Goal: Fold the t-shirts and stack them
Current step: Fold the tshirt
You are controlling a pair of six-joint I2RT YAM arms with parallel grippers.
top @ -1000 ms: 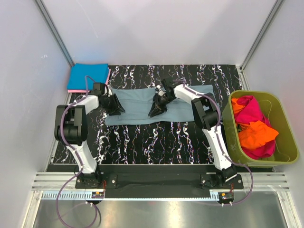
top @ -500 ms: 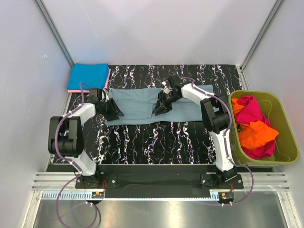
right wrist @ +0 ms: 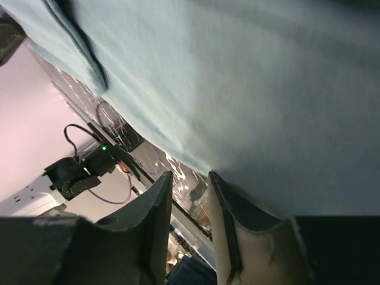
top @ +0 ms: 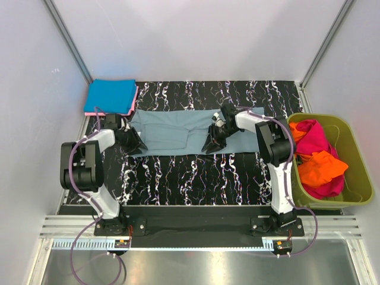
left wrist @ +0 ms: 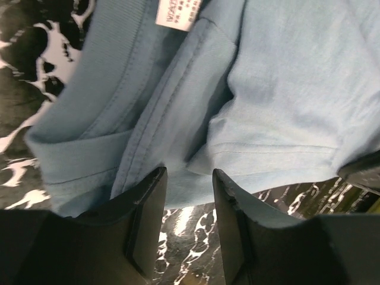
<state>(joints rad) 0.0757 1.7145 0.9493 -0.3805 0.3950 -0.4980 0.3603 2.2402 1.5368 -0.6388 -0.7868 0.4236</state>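
Grey-blue t-shirt [top: 172,130]: lies flat on the marbled worktop [top: 196,178] as a long band running left to right between the two arms, already folded lengthwise by the look of the doubled layers in the left wrist view.
Collar end: on the left, with the white neck label [left wrist: 178,12] and ribbed neckline showing just beyond the left tool [left wrist: 189,178].
Left tool: jaws partly apart at the near-left edge of the cloth, worktop visible in the gap, nothing clamped that I can see.
Right tool [right wrist: 190,178]: jaws a narrow way apart at the near edge, right of the band's middle; the cloth sits just past the tips and appears not to be pinched.
Weight: judged very light; a small pinch should lift it.
Stiffness: none. It is soft knit that will sag and drape from any held point, so one tool alone would let it bunch.
Grip surface: matte cotton look, unlikely to slip once all layers are between the pads.
Fragility: not breakable; the risk is catching only the top layer and pulling the fold open.
Where to hold: both near-edge corners of one end, through every layer, at seam or hem where the cloth is thickest.
Finished stack: bright blue t-shirt [top: 110,95] on a pink t-shirt [top: 136,95], at the far-left corner.
Waiting: magenta t-shirt [top: 312,139] and orange t-shirt [top: 320,168], crumpled in the olive-green tub [top: 332,205] on the right.
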